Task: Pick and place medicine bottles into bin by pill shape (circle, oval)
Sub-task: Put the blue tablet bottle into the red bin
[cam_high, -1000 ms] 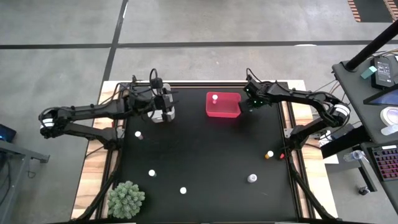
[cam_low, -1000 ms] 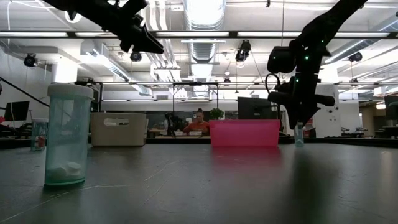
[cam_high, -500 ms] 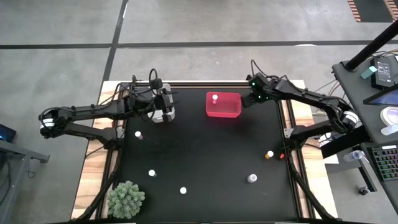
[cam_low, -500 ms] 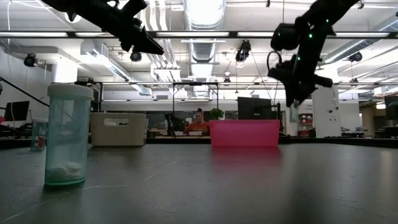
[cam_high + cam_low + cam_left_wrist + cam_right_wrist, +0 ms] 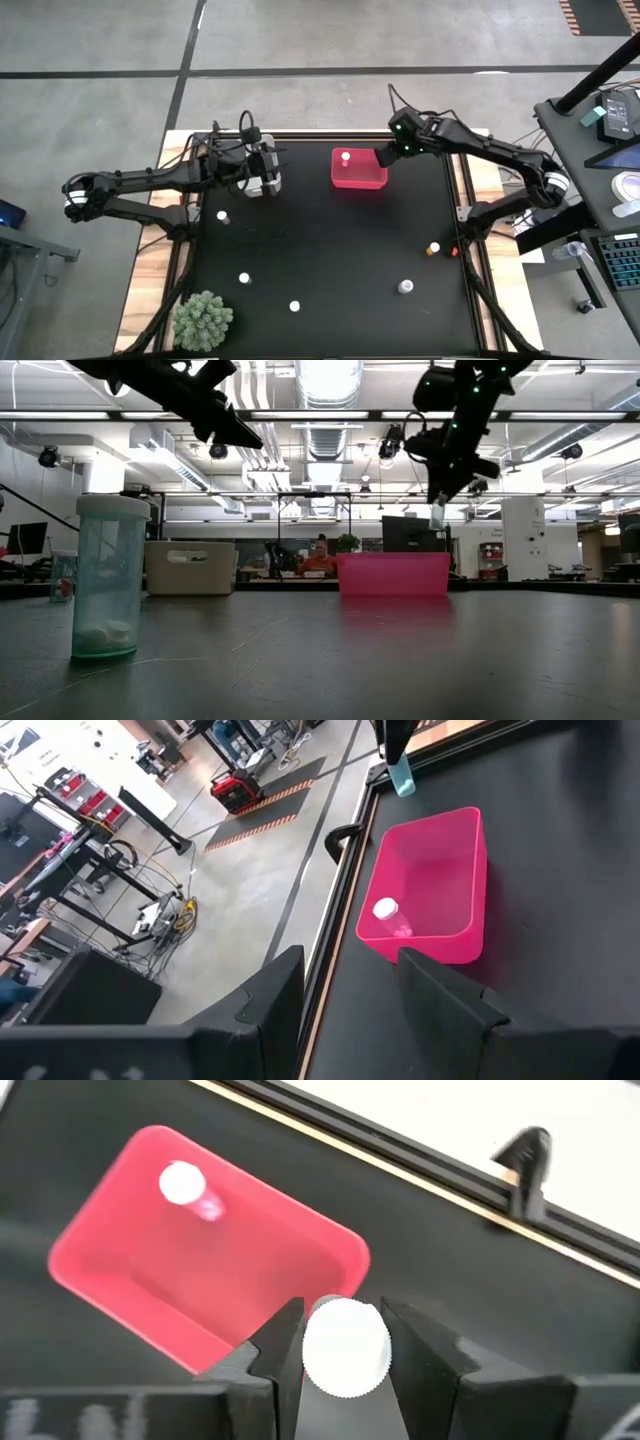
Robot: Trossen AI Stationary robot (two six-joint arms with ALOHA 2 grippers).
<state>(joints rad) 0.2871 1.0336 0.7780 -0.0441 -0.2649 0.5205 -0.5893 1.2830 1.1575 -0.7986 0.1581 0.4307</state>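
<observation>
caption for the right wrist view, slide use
Right claw carries a white-capped bottle over the red bin's edge.

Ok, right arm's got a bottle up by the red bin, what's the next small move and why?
Probably ease the right end effector a little further over the red bin before releasing. In the right wrist view the held bottle sits at the bin's rim, not clearly over its inside, where one bottle already lies.
</observation>
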